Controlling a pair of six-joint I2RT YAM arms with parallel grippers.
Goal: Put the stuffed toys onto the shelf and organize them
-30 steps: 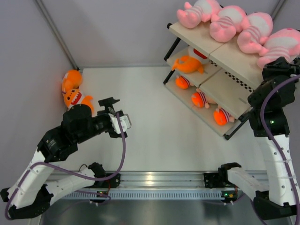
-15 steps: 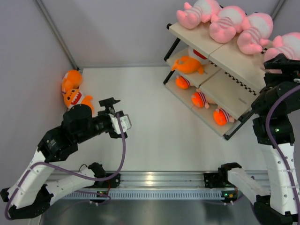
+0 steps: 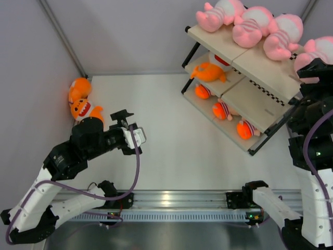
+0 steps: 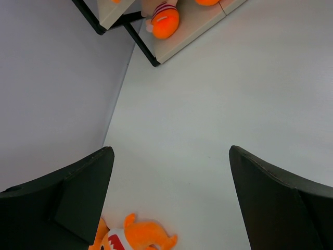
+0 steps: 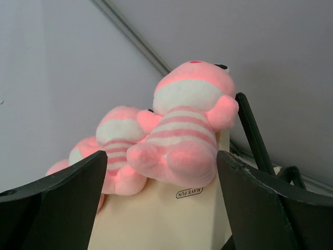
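The shelf (image 3: 255, 60) stands at the far right. Several pink striped stuffed toys lie in a row on its top board, the rightmost one (image 3: 316, 48) at the board's end. My right gripper (image 3: 314, 70) hangs just below that toy, open and empty. In the right wrist view the toy (image 5: 184, 130) sits on the cream board (image 5: 156, 219) beyond my right gripper (image 5: 161, 156), beside another pink toy (image 5: 117, 140). One orange toy (image 3: 208, 71) lies on the middle tier. Two orange toys (image 3: 79, 89) (image 3: 86, 110) lie by the left wall. My left gripper (image 3: 129, 126) is open near them.
Orange-and-striped plush shapes (image 3: 221, 109) show on the shelf's lower tier. In the left wrist view an orange toy (image 4: 140, 234) lies on the white table below my left gripper (image 4: 170, 151), and the shelf's black frame (image 4: 140, 44) stands far ahead. Grey walls close in both sides.
My right gripper has opened and let go of the rightmost pink toy, which stays on the top board. The right arm has drawn back to the right. The left arm has barely moved.
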